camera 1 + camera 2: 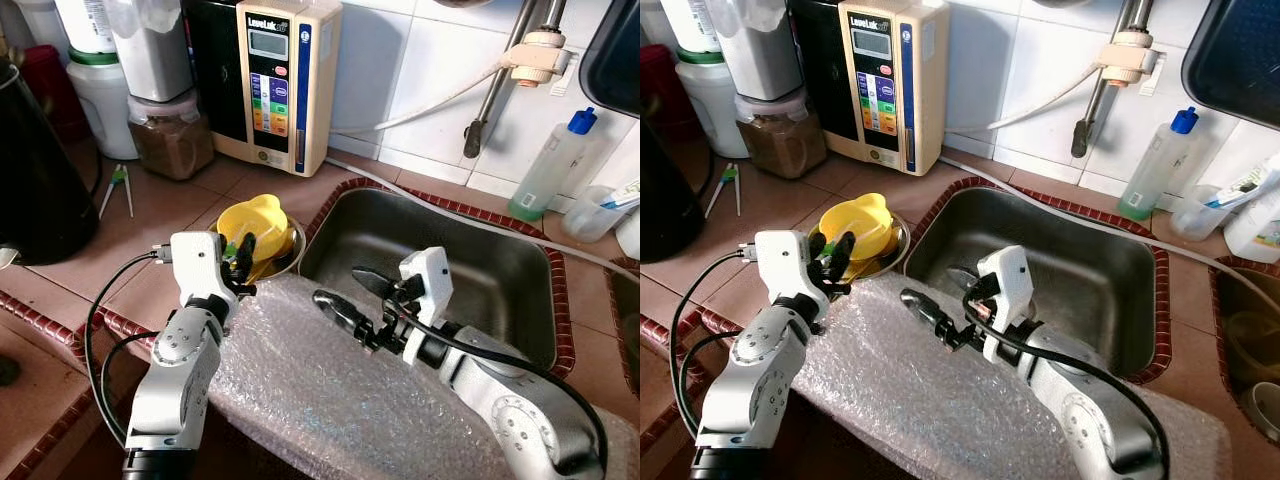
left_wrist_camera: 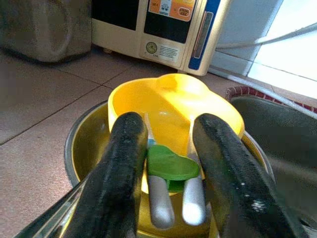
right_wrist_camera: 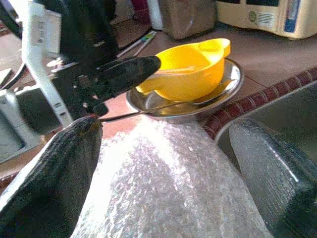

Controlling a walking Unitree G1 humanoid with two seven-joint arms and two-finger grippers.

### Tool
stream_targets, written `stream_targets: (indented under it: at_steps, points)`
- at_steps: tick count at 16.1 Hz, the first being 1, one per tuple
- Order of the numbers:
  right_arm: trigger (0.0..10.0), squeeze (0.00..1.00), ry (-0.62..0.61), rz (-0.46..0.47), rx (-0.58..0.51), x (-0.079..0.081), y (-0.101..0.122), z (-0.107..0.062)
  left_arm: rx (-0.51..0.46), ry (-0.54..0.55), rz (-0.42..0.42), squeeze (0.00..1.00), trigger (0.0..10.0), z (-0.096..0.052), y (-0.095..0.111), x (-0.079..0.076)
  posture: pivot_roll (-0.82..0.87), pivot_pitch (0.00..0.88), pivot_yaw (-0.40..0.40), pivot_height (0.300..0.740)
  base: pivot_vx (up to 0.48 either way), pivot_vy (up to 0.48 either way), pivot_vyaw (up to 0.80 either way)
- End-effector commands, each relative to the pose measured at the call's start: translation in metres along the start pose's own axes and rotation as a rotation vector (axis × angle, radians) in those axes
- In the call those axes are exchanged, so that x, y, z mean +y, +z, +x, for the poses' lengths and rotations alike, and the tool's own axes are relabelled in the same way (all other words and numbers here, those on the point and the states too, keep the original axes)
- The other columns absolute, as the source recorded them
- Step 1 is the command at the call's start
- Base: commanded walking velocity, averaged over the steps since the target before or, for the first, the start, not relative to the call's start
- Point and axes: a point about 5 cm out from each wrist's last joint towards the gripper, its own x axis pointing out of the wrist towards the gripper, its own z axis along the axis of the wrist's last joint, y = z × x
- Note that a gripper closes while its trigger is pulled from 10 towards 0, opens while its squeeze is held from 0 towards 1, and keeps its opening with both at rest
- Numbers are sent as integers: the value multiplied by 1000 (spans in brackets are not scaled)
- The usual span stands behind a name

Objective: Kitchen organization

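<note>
Near the lower middle of the head view, the left gripper (image 1: pixel 243 262) is hovering with its black fingers over a yellow plastic bowl (image 1: pixel 256 224), which is sitting in a round stainless steel dish (image 1: pixel 291 256) on the brown tiled counter (image 1: pixel 150 215). Between those fingers in the wrist view, green-tipped grey-handled utensils (image 2: pixel 171 171) are being held over the bowl. To the right, the right gripper (image 1: pixel 352 292) is standing open, one finger over the bubble wrap sheet (image 1: pixel 310 385) that is draping the counter edge at lower centre, the other over the stainless steel sink (image 1: pixel 470 255). At upper centre, a cream water ionizer machine (image 1: pixel 283 80) is displaying a brand name on its front that seems to read "LeveLuk". At upper right, a blue-capped clear squeeze bottle (image 1: pixel 552 165) is leaning against the white tiles.
</note>
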Motion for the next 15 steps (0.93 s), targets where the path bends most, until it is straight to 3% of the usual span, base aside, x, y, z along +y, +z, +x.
stream_targets:
  at_steps: [1, 6, 8, 9, 10, 13, 14, 15]
  points:
    - [10000, 0, 18, -22, 2, 2, 5, -2, -8, -3, 7, 0, 0, 2, 2, -1, -49, 0, -56, 740, 0, 0, 0]
    - [10000, 0, 86, 92, 50, 1, -2, -11, -15, 3, 10, 0, 0, 0, 3, 0, -44, 0, -56, 740, 0, 0, 0]
    - [10000, 0, 98, 79, 62, 0, -1, -11, -16, 4, 12, 0, 0, 0, 4, 0, -42, 0, -56, 740, 0, 0, 0]
    - [10000, 0, 96, 54, 70, -1, 0, -12, -22, 7, 13, 0, 0, 0, 5, 0, -42, 0, -56, 740, 0, 0, 0]
    - [10000, 0, 52, -39, 60, -5, 4, -11, -45, 17, 10, 0, 0, 0, 9, 1, -41, 0, -58, 740, 0, 0, 0]
    - [10000, 0, 45, -45, 68, -6, 5, -11, -112, 33, 15, 0, 0, 0, 20, 3, -39, 0, -58, 740, 0, 0, 0]
    - [10000, 0, -2, -137, 28, -9, 9, -11, -137, 32, 26, 0, 0, -1, 24, 3, -39, 0, -57, 740, 0, 0, 0]
    - [10000, 0, -3, -160, 26, -9, 8, -11, -161, 23, 42, 0, 0, -1, 28, 1, -40, 0, -56, 740, 0, 0, 0]
